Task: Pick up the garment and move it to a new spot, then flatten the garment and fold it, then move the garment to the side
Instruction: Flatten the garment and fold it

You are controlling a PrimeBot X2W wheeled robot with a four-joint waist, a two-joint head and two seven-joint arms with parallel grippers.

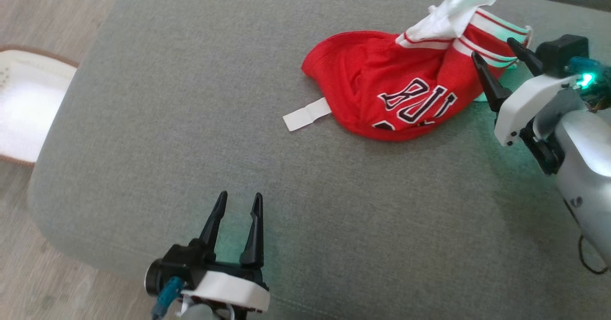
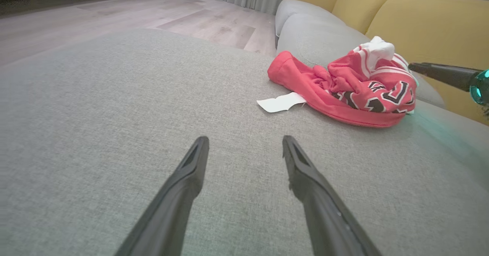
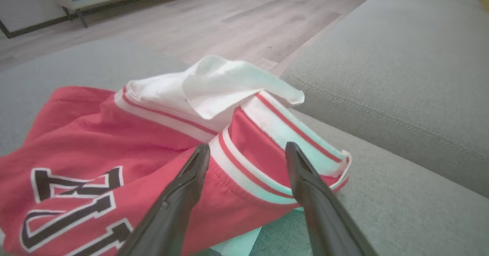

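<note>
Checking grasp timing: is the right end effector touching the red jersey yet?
Cannot tell. In the right wrist view the open right end effector straddles the striped hem of the red jersey, but its fingertips could be hovering or touching.

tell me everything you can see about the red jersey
The red jersey lies crumpled in a heap on the grey sofa cushion, not folded. Soft-looking fabric, with black white-edged lettering, white-and-red striped trim and a white inside layer turned out on top. A white tag sticks out flat on the cushion. The open right end effector straddles the trim; contact is unclear.
</note>
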